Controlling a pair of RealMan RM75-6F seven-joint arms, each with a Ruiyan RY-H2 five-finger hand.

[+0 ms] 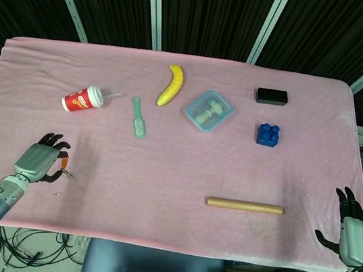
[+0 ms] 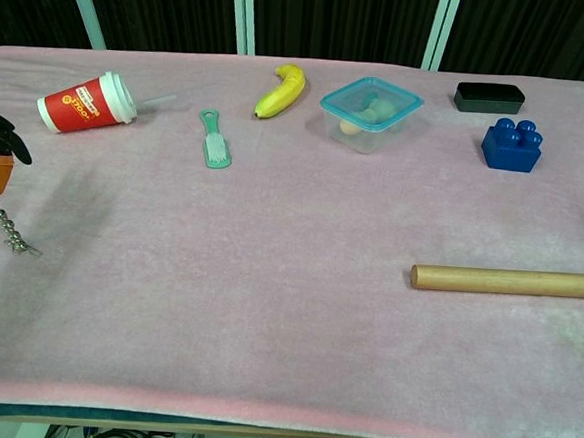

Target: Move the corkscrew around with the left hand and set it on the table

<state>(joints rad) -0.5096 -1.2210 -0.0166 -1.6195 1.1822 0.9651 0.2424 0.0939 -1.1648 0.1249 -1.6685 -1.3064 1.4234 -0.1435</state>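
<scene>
Fingers (image 1: 57, 141) of left hand (image 1: 39, 162) clamped on one corkscrew (image 2: 5, 211), right hand (image 1: 356, 237) fingers apart

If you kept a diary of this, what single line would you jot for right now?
left hand: holds corkscrew, spiral tip at pink cloth | right hand: idle, holds nothing, table edge | not yet released

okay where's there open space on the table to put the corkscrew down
Bare pink cloth spans the middle, between the green brush and the wooden rod, and right beside the left hand holding the corkscrew. The far half is crowded: cup, banana, container.
</scene>
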